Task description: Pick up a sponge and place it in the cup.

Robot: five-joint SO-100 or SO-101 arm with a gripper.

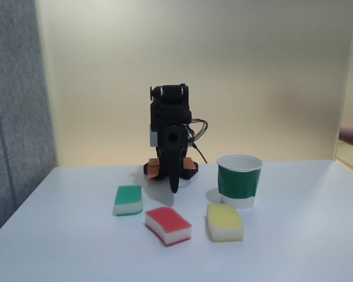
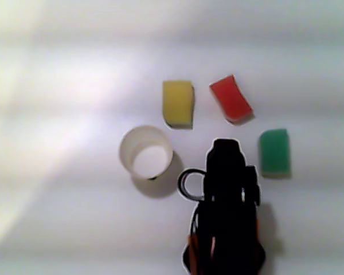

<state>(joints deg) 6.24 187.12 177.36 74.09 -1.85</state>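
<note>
Standing folded at the far middle of a white table (image 1: 59, 247), a black robot arm (image 1: 170, 126) is seen in the fixed view with its black two-finger gripper (image 1: 175, 187) pointed straight down, the tip just above the tabletop. The fingers are seen pressed together into one narrow point, and nothing is held or touched by them.

The small rectangular sponge with a red top layer over a thick white base (image 1: 168, 225) is laid flat on the table, nearer the camera than the gripper and apart from it. In the top-down other view it is shown as a red block (image 2: 231, 98) just beyond the arm's dark tip.

A green-topped sponge (image 1: 128, 200) is placed to the left in the fixed view and a yellow-topped sponge (image 1: 225, 222) to the right, each separated from the red one by bare table.

The paper cup with a wide green band, white rim and white base (image 1: 239, 180) is set upright to the right of the arm, just behind the yellow-topped sponge. Its open mouth is shown from above in the other view (image 2: 126, 152).

Wide open table is left on the near side and on both flanks. A grey panel (image 1: 15, 106) is stood at the left edge.
</note>
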